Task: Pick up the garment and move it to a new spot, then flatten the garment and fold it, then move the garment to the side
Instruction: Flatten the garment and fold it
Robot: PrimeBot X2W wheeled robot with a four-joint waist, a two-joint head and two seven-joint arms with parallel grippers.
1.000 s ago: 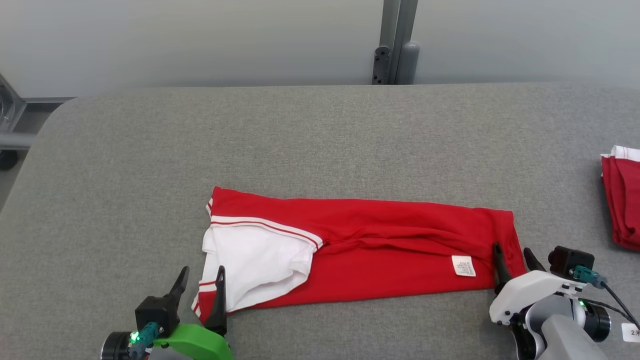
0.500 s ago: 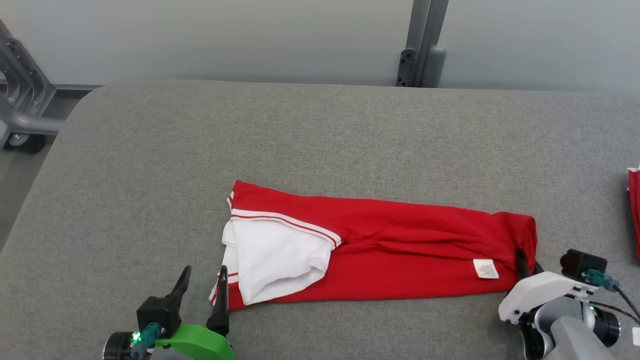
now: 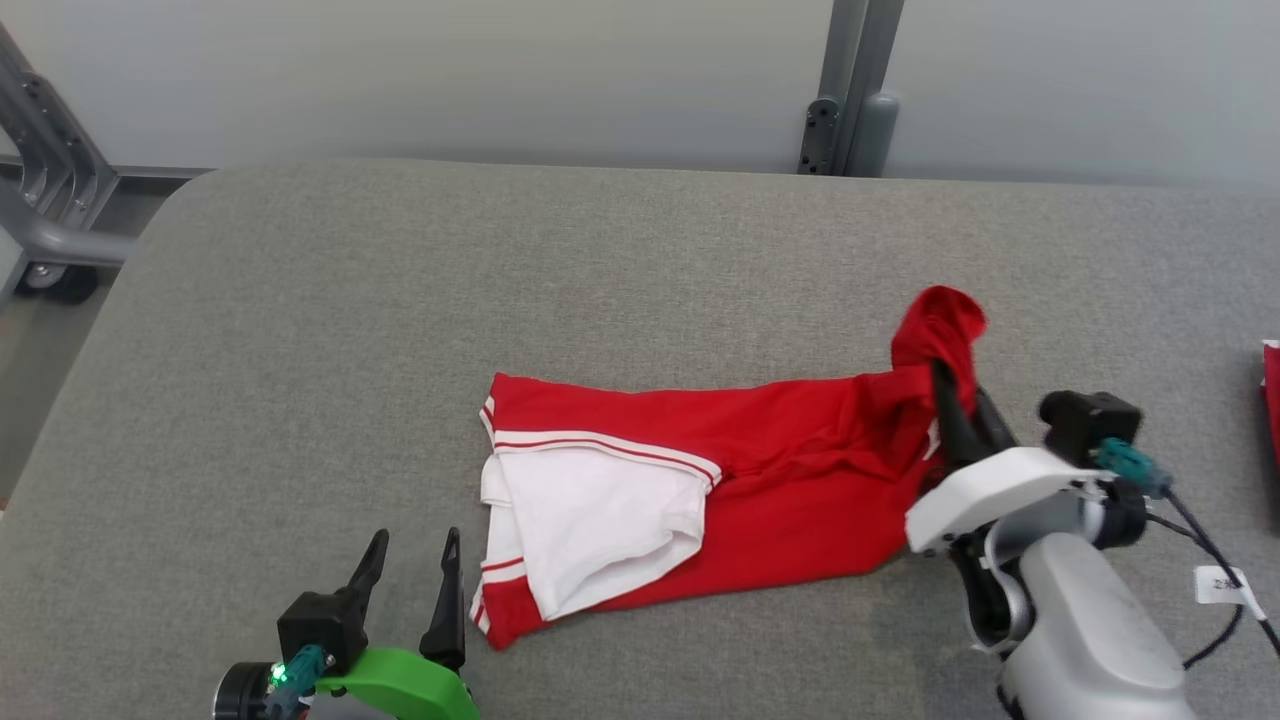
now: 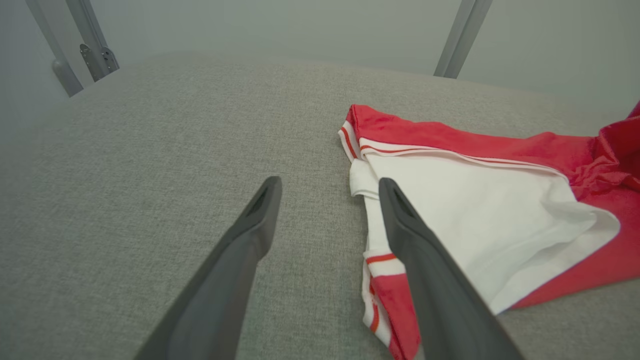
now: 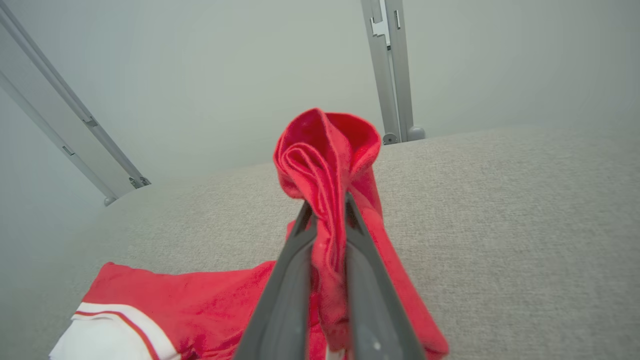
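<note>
right hand [image 3: 957, 385] newly clamped, garment [image 3: 800, 470] end raised

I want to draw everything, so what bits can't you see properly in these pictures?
- Red cloth at the right edge, head view: cut off by the picture's edge.
- The garment's right end, head view: covered by the right gripper.
- White tag, head view: writing too small to read.
- Part of its hem, left wrist view: behind a left gripper finger.

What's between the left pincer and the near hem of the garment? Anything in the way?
Nothing in the way. In the head view, a narrow strip of bare grey table separates the open left pincer from the garment.
</note>
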